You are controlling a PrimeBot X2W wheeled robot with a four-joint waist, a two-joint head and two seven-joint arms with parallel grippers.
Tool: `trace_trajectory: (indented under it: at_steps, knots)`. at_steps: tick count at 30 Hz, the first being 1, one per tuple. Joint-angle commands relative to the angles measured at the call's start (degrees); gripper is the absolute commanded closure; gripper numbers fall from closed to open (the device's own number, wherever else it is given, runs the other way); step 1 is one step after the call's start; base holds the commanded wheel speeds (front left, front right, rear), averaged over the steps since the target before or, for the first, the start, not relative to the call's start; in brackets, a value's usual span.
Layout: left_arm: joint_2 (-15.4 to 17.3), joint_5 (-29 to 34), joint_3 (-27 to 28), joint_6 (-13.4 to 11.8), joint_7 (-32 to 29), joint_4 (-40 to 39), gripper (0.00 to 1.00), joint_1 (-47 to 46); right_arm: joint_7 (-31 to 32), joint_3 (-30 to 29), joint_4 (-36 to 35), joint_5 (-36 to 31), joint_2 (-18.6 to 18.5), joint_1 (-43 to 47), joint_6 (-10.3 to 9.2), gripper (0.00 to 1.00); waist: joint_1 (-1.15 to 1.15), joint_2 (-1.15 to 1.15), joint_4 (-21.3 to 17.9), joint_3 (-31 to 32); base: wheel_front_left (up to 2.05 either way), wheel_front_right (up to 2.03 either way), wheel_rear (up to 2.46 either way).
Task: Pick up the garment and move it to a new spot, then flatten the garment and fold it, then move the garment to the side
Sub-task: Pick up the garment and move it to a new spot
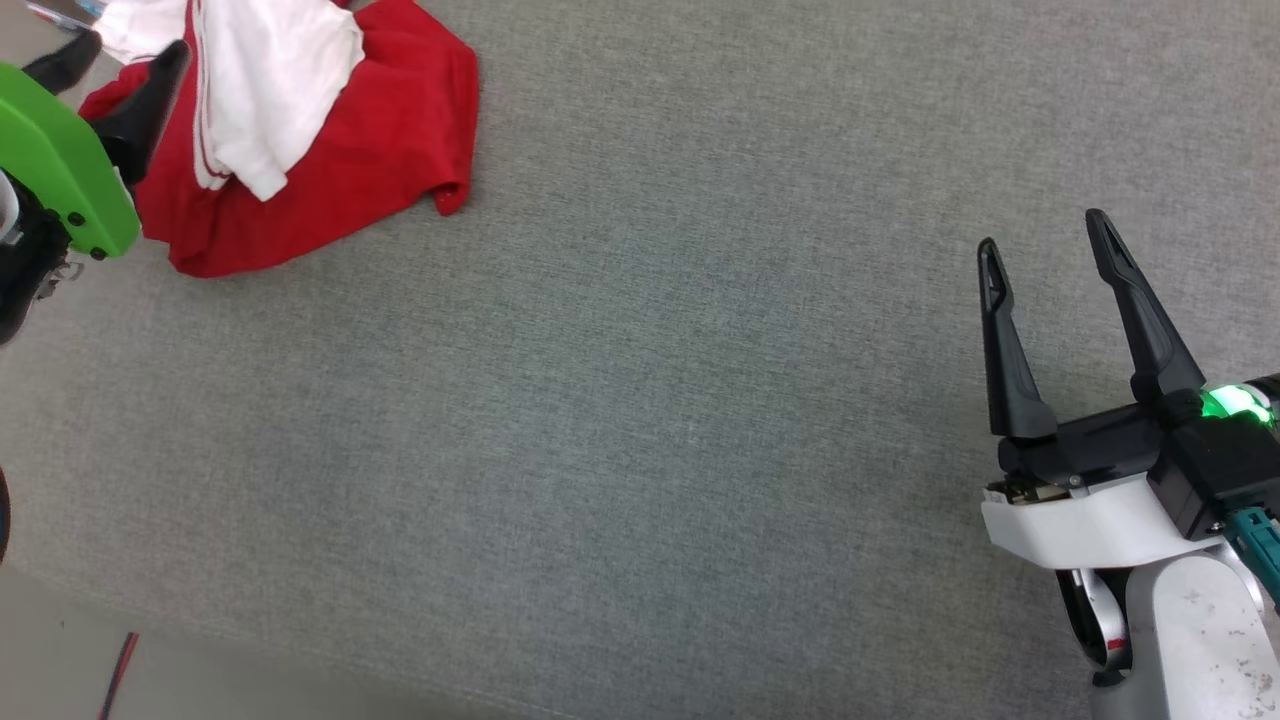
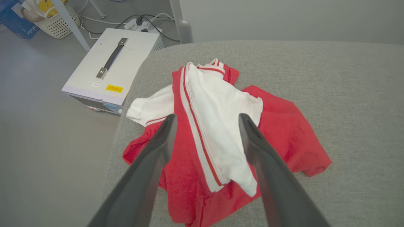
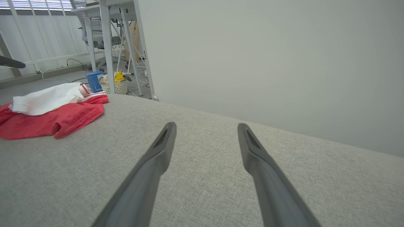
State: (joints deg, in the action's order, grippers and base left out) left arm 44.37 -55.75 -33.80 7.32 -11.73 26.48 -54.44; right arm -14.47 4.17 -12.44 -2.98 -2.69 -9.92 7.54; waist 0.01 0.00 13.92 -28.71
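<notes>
The garment (image 1: 330,150) is a crumpled red shirt with white sleeves and striped trim, lying at the far left corner of the grey padded table (image 1: 650,400). My left gripper (image 1: 130,55) hovers just over its left part, open, nothing between the fingers. In the left wrist view the garment (image 2: 284,129) lies spread under the left gripper (image 2: 206,118), a white sleeve between the two fingers' lines. My right gripper (image 1: 1040,230) stands open over bare table at the right, far from the cloth. The right wrist view shows the garment (image 3: 53,116) at the far left, beyond the open right gripper (image 3: 206,126).
A white box with a black handle (image 2: 112,66) sits on the floor just past the table's corner, with cables and a white basket (image 2: 58,19) behind it. A pale wall (image 3: 268,63) runs along the table's far side. Desk legs (image 3: 107,41) stand beyond the corner.
</notes>
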Motion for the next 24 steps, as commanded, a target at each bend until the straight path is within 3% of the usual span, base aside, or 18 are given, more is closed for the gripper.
trace_trajectory:
  at_steps: [1, 5, 9, 15, 17, 18, 24]
  knots:
    - [0.6, -3.4, -1.3, 0.2, -2.8, 0.4, 0.00, -1.9, -0.5, 0.0, -0.4, -0.4, -0.2, -1.2, -0.05, 0.00, -0.01, 0.00, -1.8, -2.1, 0.00, 0.00, 0.00]
    - [2.5, -9.6, -5.3, 0.2, -12.1, 3.1, 0.00, -4.4, -0.5, 0.1, -0.6, -0.1, -0.2, -2.0, -0.05, 0.00, -0.01, 0.00, -3.3, -3.8, 0.00, 0.00, 0.00]
    - [3.2, -10.7, -9.2, 0.2, -18.6, 7.3, 0.00, -6.0, -0.5, -0.3, -0.8, 0.5, -0.2, -2.7, -0.05, 0.00, -0.01, 0.00, -4.5, -5.3, 0.00, 0.00, 0.00]
    - [0.6, -10.7, -14.4, 0.2, -22.5, 13.4, 0.00, -6.0, -0.5, -0.1, -0.5, 0.6, -0.2, -3.3, -0.05, 0.00, -0.01, 0.00, -5.6, -6.4, 0.00, 0.00, 0.00]
    - [-1.5, -11.0, -16.4, 0.2, -21.7, 16.3, 0.90, -5.7, -0.5, 0.0, 0.0, 0.9, -0.2, -3.6, -0.05, 0.00, -0.01, 0.00, -5.8, -5.9, 0.00, 0.00, 0.00]
    - [-1.7, -10.9, -16.8, 0.2, -20.9, 16.7, 1.00, -5.8, -0.5, -0.1, 0.1, 1.0, -0.2, -3.6, -0.05, 0.00, -0.01, 0.00, -5.7, -5.6, 0.00, 0.00, 0.00]
    - [-0.4, -11.5, -17.6, 0.2, -13.3, 15.6, 1.00, -7.2, -0.5, -0.1, 0.9, 2.5, -0.2, -2.9, -0.05, 0.00, -0.01, 0.00, -4.7, -2.3, 0.00, 0.00, 0.00]
